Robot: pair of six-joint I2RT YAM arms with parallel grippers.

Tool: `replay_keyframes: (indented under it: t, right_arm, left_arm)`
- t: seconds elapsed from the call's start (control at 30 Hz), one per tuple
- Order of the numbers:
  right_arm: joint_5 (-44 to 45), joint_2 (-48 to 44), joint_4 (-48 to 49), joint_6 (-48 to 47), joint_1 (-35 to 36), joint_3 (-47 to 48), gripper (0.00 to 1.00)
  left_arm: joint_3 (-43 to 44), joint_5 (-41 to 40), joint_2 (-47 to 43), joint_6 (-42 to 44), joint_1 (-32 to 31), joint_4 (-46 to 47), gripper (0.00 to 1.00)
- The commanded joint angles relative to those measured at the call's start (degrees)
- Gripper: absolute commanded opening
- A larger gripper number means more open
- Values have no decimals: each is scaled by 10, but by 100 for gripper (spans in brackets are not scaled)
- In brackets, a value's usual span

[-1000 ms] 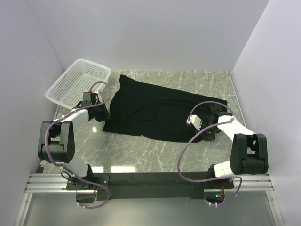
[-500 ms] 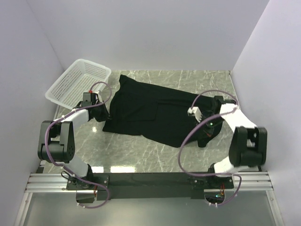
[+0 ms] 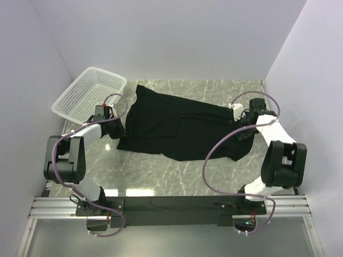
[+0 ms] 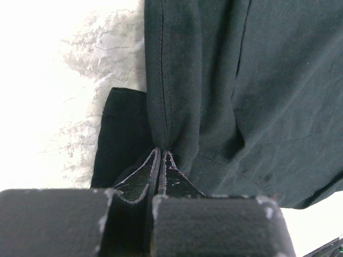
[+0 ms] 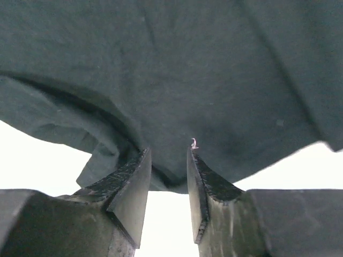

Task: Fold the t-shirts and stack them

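Table: a grey-green, marble-patterned table (image 3: 161, 174) is carrying everything, with pale veins running across it and glare sitting near its front edge.
Room: 3 plain pale walls are enclosing the table, a back wall (image 3: 171, 37) and 1 side wall (image 3: 27, 80) at each flank, all meeting the table edge directly.
Front rail: a black beam (image 3: 171, 203) on a silver frame is running along the near edge, and both arm bases are sitting on it.
Basket: a white mesh basket (image 3: 88, 93) is sitting tilted at the far left corner of the table, near the cloth but apart from it.
T-shirt: 1 black t-shirt (image 3: 177, 126) is lying spread across the middle of the table, slanting from far left to near right, with its right end bunching under the right arm.
Left gripper: the left gripper (image 4: 161, 152) is clenching on the t-shirt's left edge, with a hemmed fold running straight into its closed tips and bright table showing beside it.
Right gripper: the right gripper (image 5: 169, 152) is standing released, its 2 fingers parted with bright table showing through the gap, and the t-shirt's rumpled edge is lying at its tips.
Cables: purple cables (image 3: 214, 155) are looping along both arms.
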Motion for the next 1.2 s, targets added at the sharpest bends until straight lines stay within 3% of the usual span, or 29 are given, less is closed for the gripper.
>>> replay_keyframes:
  t: [0.0, 0.17, 0.33, 0.9, 1.17]
  right_arm:
    - [-7, -72, 11, -11, 3, -9, 41]
    - [-54, -142, -40, -123, 28, -82, 47]
    - [-22, -197, -13, -173, 51, -153, 53]
    - [101, -183, 96, -128, 152, -223, 55]
    - [129, -182, 124, -108, 180, -250, 49]
  left_arm:
    - [14, 15, 4, 7, -1, 8, 1]
    - [17, 15, 6, 10, 0, 7, 1]
    - [17, 18, 8, 9, 0, 7, 1]
    - [12, 17, 1, 10, 0, 4, 1]
    - [13, 18, 1, 11, 0, 4, 1]
